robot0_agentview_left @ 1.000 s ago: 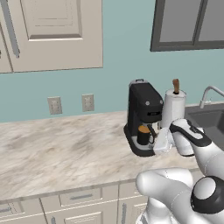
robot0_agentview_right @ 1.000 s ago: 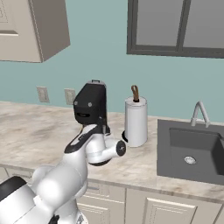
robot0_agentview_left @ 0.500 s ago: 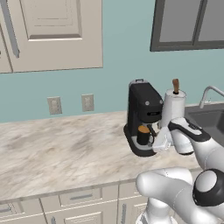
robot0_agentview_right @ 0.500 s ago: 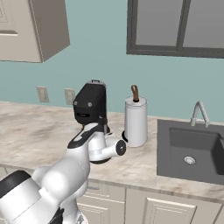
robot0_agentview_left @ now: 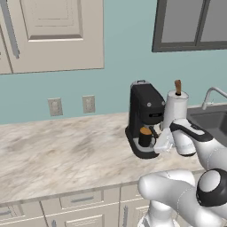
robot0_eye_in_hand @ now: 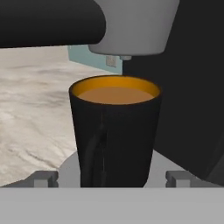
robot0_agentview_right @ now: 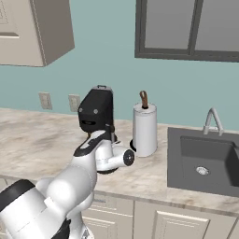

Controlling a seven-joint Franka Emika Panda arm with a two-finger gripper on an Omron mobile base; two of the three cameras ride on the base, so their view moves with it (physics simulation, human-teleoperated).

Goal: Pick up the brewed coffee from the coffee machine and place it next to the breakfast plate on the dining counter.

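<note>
Mug first: small black cylindrical mug of brewed coffee (robot0_eye_in_hand: 114, 131), orange-brown liquid at the rim, handle facing the camera, stands upright on the flat base tray of the compact black espresso-style coffee machine (robot0_agentview_left: 144, 116), directly under its grey spout. From the left base camera the mug (robot0_agentview_left: 144, 137) sits in the machine's front opening, at about 6 o'clock from the machine's rounded top.

White arm's two-finger gripper (robot0_eye_in_hand: 112, 178) is spread wide, released, nothing grasped. Hand camera: one grey fingertip (robot0_eye_in_hand: 43, 178) at 8 o'clock of the mug, the other at 4 o'clock, mug base between them; cannot tell if either pad touches it. Left base camera: gripper (robot0_agentview_left: 158, 142) level with the mug, just beside it at 3 o'clock.

Right base camera: white arm covers the lower front of the machine (robot0_agentview_right: 97, 110).

White paper-towel roll on a brown-topped holder (robot0_agentview_right: 144, 129) stands upright at 3 o'clock of the machine, close to it. Dark grey sink with a silver faucet (robot0_agentview_right: 203, 158) further out at 3 o'clock. Beige marble-patterned countertop (robot0_agentview_left: 62, 146) carries the machine; two wall outlets (robot0_agentview_left: 72, 105) on the teal wall at 9 o'clock of the machine.
</note>
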